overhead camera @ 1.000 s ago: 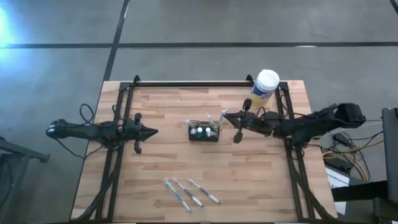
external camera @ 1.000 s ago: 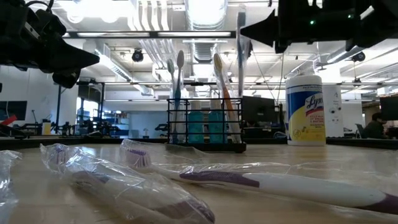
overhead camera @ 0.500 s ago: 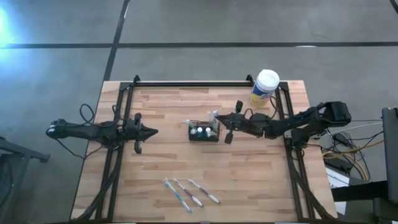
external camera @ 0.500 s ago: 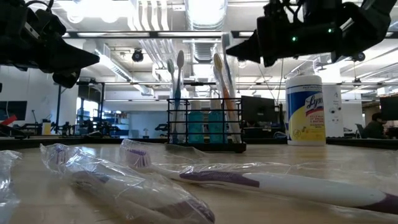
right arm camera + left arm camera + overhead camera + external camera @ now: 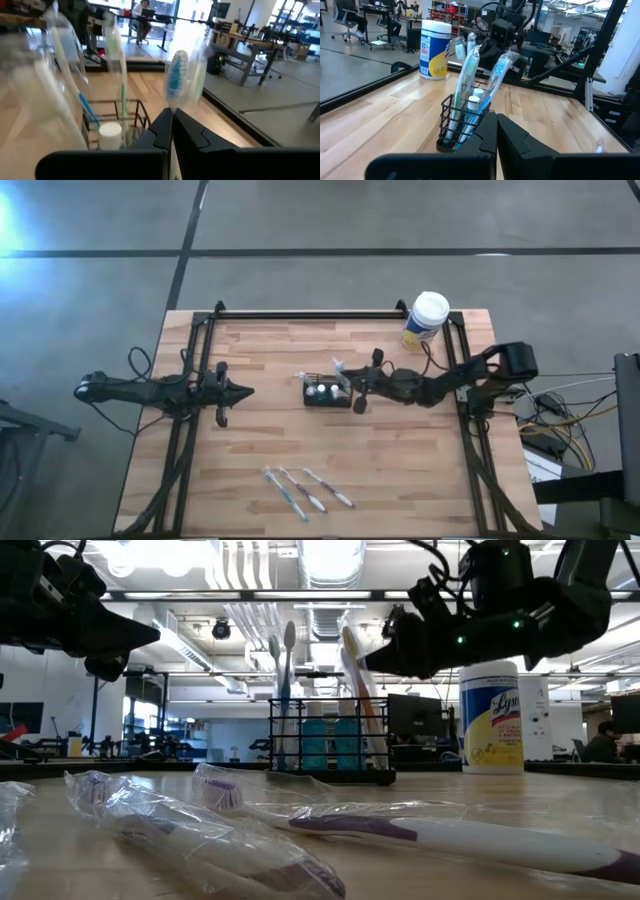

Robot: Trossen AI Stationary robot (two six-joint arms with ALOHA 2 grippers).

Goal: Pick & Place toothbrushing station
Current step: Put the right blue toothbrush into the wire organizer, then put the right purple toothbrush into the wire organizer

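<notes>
Right gripper [image 5: 343, 380] has advanced leftward, now at basket's right edge. Left gripper [image 5: 246, 391] waits clenched, empty, well left of it. Small black wire-mesh basket [image 5: 327, 392] at table centre, toothbrushes upright. We see right jaws pinched on plastic-wrapped blue-bristled toothbrush [image 5: 176, 80], long axis near vertical; we judge basket slot lies just left, below.

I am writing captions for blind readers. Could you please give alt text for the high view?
Seen from above, the right end effector hangs shut beside a small black wire basket of toothbrushes at the middle of a wooden table. The left end effector waits shut farther left; three wrapped toothbrushes lie near the front edge.
</notes>
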